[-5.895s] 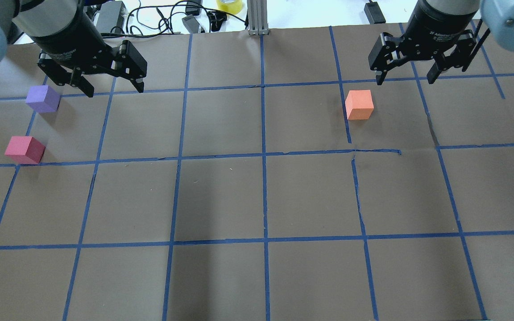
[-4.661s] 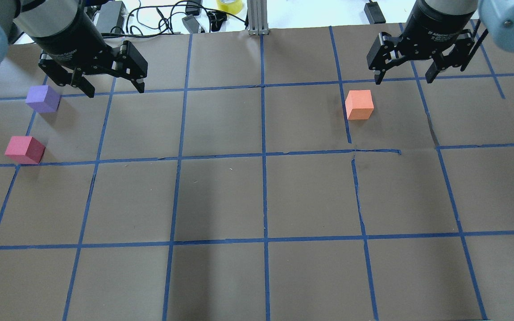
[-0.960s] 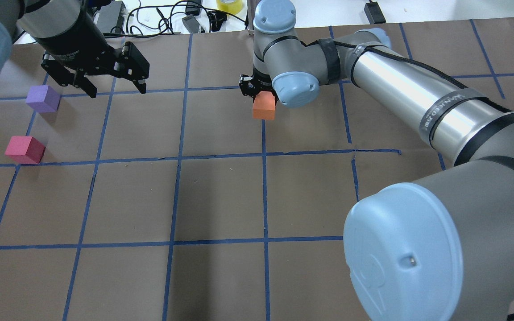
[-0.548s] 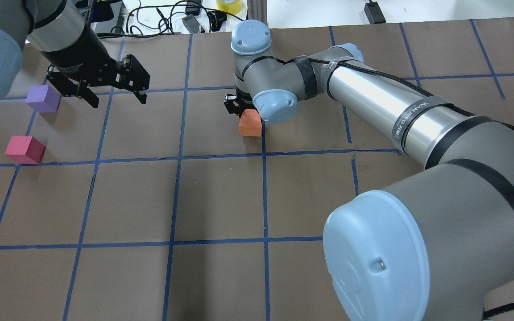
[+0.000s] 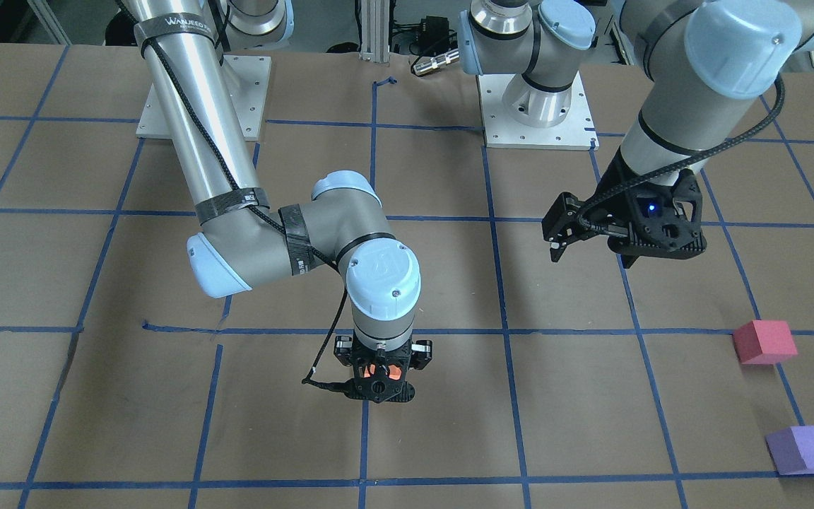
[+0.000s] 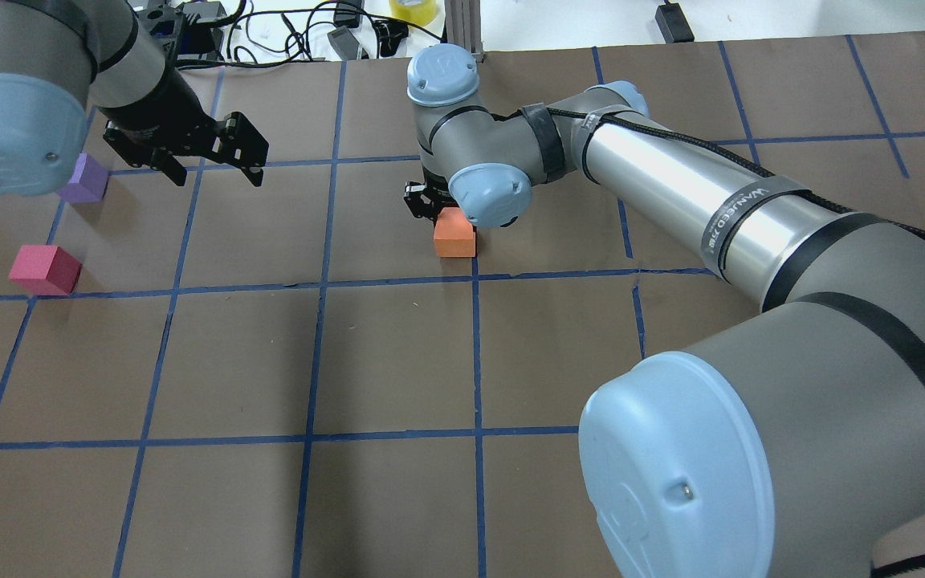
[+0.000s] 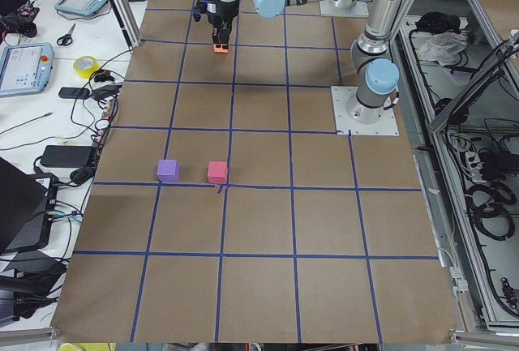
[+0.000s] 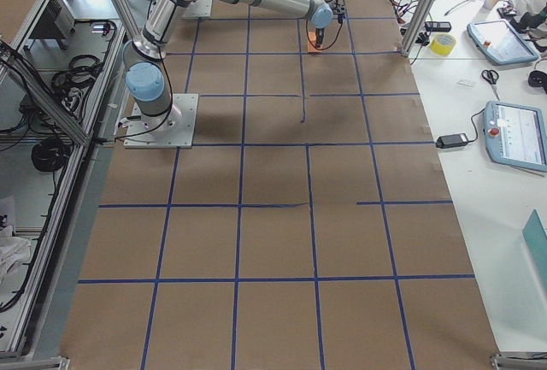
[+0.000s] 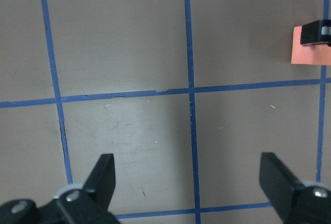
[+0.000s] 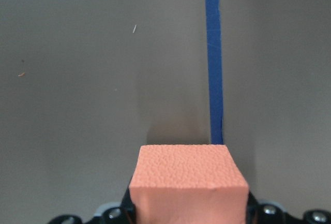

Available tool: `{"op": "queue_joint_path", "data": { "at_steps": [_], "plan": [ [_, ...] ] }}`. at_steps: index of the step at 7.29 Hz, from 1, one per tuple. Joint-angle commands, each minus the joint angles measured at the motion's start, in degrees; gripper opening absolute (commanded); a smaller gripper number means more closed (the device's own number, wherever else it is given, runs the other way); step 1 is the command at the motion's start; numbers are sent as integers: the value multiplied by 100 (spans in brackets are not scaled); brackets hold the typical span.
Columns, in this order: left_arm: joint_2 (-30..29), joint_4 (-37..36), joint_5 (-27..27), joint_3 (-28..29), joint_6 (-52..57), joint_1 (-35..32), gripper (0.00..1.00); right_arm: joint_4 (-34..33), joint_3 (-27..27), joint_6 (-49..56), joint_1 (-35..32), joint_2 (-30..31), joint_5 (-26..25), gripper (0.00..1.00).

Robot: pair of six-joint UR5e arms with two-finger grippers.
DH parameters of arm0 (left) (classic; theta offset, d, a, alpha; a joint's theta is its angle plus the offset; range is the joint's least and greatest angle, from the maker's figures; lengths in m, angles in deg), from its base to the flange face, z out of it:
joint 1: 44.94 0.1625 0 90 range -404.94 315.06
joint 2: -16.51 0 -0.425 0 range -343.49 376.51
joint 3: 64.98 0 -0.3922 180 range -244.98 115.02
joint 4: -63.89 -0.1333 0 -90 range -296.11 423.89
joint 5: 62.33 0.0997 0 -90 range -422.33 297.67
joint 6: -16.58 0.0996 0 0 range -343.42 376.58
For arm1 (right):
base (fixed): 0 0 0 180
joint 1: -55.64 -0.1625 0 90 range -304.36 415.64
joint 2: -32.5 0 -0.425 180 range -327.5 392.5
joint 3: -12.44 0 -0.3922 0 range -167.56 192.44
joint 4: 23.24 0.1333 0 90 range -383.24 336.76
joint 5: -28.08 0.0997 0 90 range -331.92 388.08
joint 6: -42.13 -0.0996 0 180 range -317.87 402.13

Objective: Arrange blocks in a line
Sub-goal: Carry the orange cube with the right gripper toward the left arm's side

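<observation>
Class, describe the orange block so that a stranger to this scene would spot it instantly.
On the brown paper-covered table with its blue tape grid, follow the right arm to its pincer near the middle. The small orange foam cube is clamped there; the crimson-pink foam cube and purple foam cube sit free at the robot's left end.

You see only part of the purple block past the left arm; the right wrist covers the far edge of the orange block.

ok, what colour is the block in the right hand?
Orange. The orange block shows best in the right wrist-mounted view.
</observation>
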Motion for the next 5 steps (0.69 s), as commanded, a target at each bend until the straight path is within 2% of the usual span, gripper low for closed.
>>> {"op": "queue_joint_path", "data": {
  "at_steps": [1, 2, 3, 5],
  "plan": [
    [-286, -735, 4, -196, 100, 4, 99, -37, 1, 164, 17, 12, -50, 78],
    [-479, -746, 4, -222, 23, 4, 99, -29, -68, 208, 95, 65, 28, 93],
    [-716, -763, 13, -178, -65, 4, 100, -29, -69, 209, 96, 187, 116, 100],
    [-1068, -885, 4, -134, -478, 4, 100, 49, -200, 200, 323, 607, 615, 100]
  ]
}}
